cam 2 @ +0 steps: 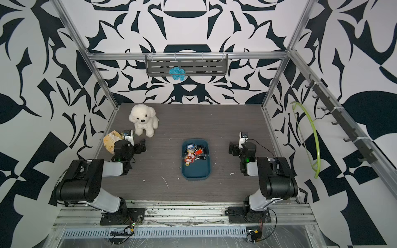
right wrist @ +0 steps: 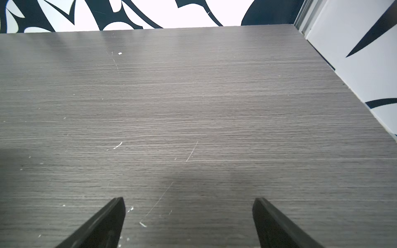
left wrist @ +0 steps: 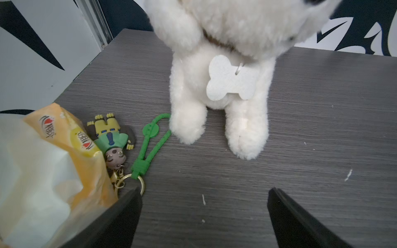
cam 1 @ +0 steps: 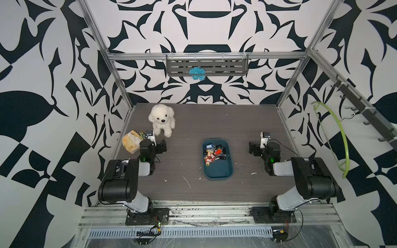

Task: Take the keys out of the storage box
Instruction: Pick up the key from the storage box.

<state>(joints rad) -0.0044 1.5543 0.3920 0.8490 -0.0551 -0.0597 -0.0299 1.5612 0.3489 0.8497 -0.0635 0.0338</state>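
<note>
Top views: nothing lifted yet, so the step in hand looks like the approach. In both top views the storage box [cam 1: 218,171], a shallow teal plastic tray w/ rounded corners, sits centre-right on the grey wood-grain table [cam 1: 193,120]. The keys [cam 1: 212,153] lie heaped in its upper half: small metal pcs w/ red, yellow, blue and white plastic tags, plus black fobs. The left gripper [cam 1: 161,147] is left of the box and the right gripper [cam 1: 253,149] right of it. Both are well apart from it, w/ jaws spread and empty. A white plush dog [cam 1: 162,120] stands upper left, w/ a crinkly yellow packet [cam 1: 130,142] lower left of it.

Left wrist: jaws wide, nothing between them. Fluffy dog w/ a flat bone-shaped tag [left wrist: 231,78], and a rubbery green strap [left wrist: 150,146]. Box not in view.

Right wrist: jaws wide, empty. Only scuffed laminate ahead, no box.

Next move prob. calls for one arm to swing inward over the box and come down on a tag at the heap's edge. Thin, interlinked pcs may slip or come out in a clump.
</note>
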